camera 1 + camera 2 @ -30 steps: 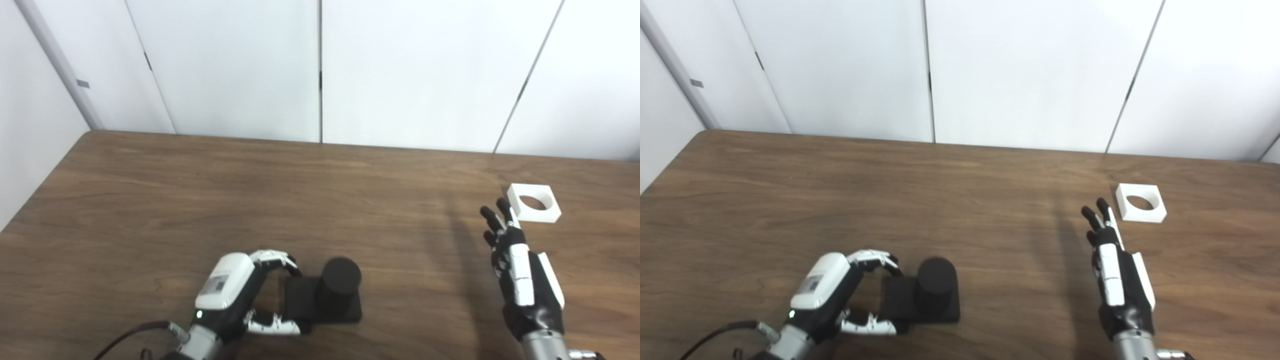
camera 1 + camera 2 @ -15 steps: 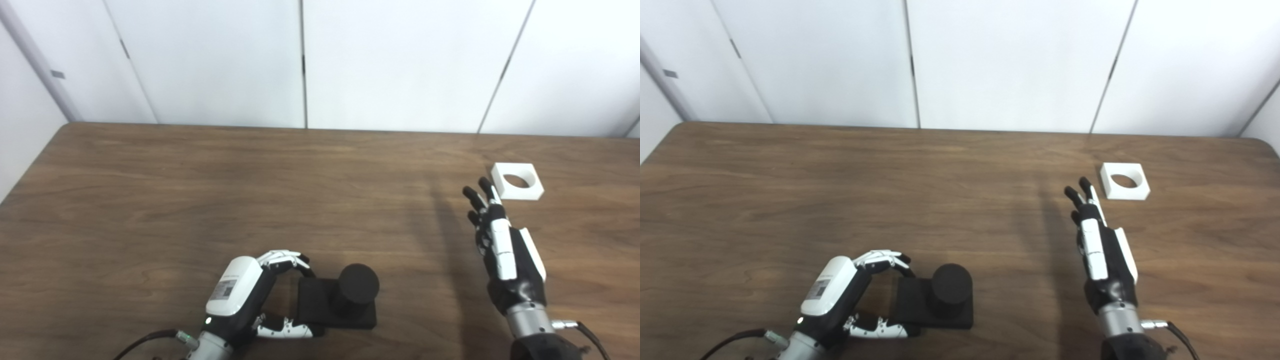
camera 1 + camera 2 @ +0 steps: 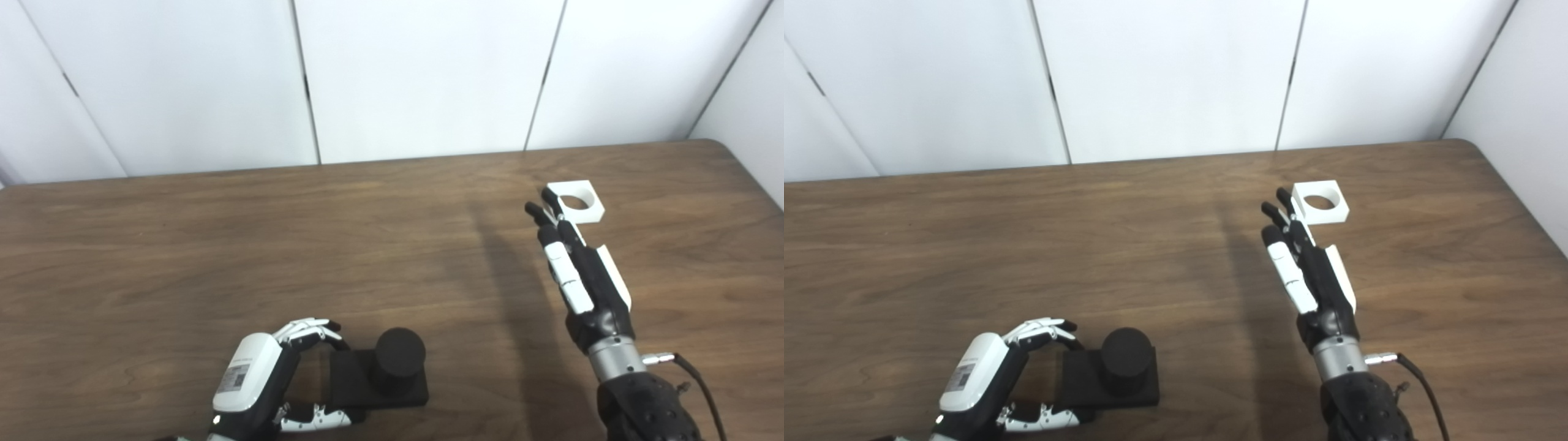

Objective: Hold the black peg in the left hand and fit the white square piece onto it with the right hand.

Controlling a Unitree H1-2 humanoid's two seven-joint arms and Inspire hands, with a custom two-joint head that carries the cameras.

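1. Since the earlier frames our head cameras had swung to the right, so the whole scene shifted left in the picture. Against the brown wooden table (image 3: 184,245) our right hand (image 3: 582,269) was held well above the surface, its leading fingertip showing at the far left corner of the white square piece with a round hole (image 3: 576,201). They did not touch.
2. Right hand: fingers extended and slightly apart, holding nothing. The white piece lay flat near the table's far right.
3. Left hand (image 3: 986,380): fingers and thumb curled around the left edge of the black square base carrying the black cylindrical peg (image 3: 1124,361), which stood upright at the near edge. We could not tell whether the grip was closed.
4. Risk, in our judgement: straight fingertips could push the flat piece away instead of grasping it; a loose left hold could let the peg tilt during fitting.
5. Left eye view overlapped fingertip and piece corner; right eye view separated them slightly better.
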